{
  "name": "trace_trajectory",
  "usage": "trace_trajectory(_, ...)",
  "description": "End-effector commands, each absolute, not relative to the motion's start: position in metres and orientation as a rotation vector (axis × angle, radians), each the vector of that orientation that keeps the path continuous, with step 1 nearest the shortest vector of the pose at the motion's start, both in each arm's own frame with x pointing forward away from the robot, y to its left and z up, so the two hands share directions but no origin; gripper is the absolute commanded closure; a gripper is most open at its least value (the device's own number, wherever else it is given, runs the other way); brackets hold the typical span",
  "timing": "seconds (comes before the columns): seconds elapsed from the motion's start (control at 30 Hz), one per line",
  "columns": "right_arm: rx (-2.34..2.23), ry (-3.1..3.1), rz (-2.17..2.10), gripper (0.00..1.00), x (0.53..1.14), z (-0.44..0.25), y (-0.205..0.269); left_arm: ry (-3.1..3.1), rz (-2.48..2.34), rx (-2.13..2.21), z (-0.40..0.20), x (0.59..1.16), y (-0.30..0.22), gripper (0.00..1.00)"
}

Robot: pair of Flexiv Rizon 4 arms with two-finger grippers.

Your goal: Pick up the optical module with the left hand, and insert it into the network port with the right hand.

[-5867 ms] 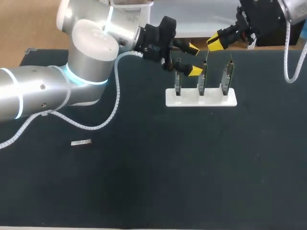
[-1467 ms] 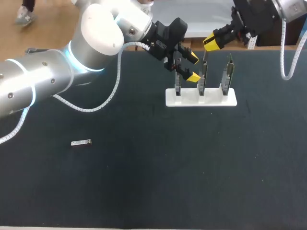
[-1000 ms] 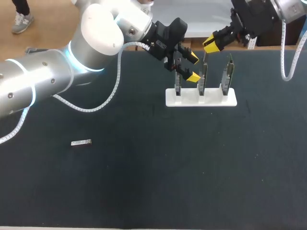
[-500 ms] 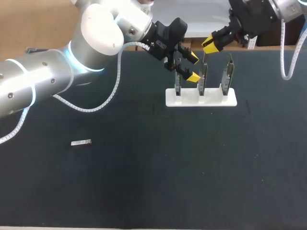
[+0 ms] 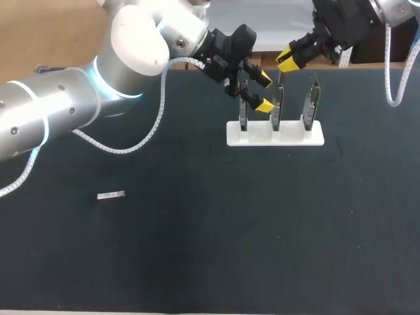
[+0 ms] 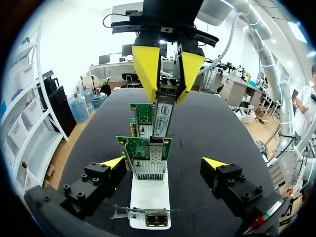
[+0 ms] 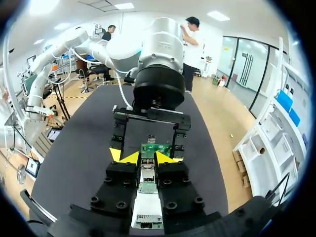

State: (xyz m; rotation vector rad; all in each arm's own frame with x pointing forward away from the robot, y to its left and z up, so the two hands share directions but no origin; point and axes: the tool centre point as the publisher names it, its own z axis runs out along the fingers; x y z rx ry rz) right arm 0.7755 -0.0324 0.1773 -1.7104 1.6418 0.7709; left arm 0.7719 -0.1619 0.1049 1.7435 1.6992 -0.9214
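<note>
Overhead, the right gripper was seen clamped on an optical module, which was held upright just above the middle network card of the white stand. The left gripper was positioned above the stand's left end, between the left card and the middle one, with its fingers spread apart. A second module was seen lying flat on the table, well apart from the stand, beyond its left end.

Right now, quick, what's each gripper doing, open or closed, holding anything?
Left gripper: open, holding nothing.
Right gripper: closed on the optical module.
</note>
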Motion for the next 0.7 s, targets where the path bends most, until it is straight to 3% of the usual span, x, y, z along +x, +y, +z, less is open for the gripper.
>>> trace_trajectory(0.03, -1.713, 1.644, 0.766, 1.00, 0.7748, 0.1770, -0.0317, 1.702, -0.923, 1.750, 0.1053, 0.7744, -0.1628, 0.00)
trace_trajectory(0.7, -1.726, 1.658, 0.776, 1.00, 0.7768, 0.1711, -0.0318, 1.702, -0.923, 1.750, 0.1053, 0.7744, -0.1628, 0.00)
